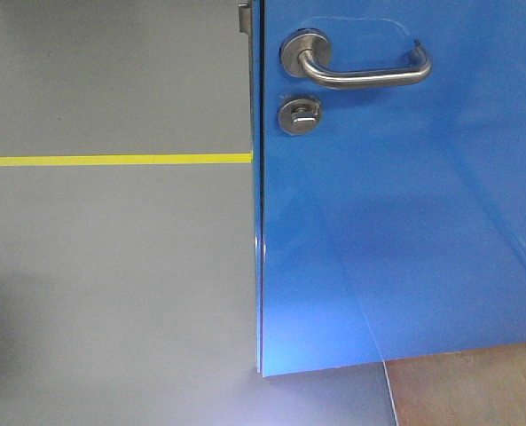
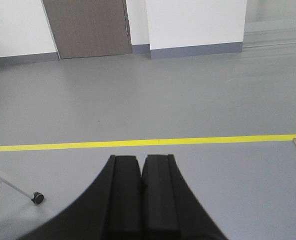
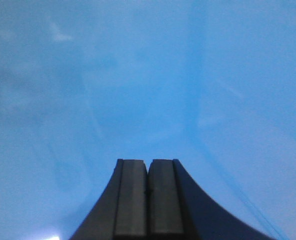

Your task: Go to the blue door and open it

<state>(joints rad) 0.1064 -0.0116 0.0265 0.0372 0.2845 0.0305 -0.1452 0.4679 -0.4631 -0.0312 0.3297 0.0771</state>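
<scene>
The blue door (image 1: 404, 222) fills the right of the front view, glossy, with a silver lever handle (image 1: 360, 67), a round thumb-turn lock (image 1: 300, 114) below it and a metal latch plate (image 1: 244, 18) on its left edge. The door stands ajar: grey floor shows past its left edge. Neither gripper shows in the front view. My right gripper (image 3: 148, 162) is shut and empty, pointing at the door's blue surface (image 3: 138, 75) close ahead. My left gripper (image 2: 141, 157) is shut and empty, pointing over open floor.
Grey floor with a yellow tape line (image 1: 112, 160) lies left of the door; the line also shows in the left wrist view (image 2: 138, 143). A caster leg (image 2: 37, 197) stands at lower left. A brown door (image 2: 88, 27) and white walls are far back. Wood flooring (image 1: 475, 390) shows under the blue door.
</scene>
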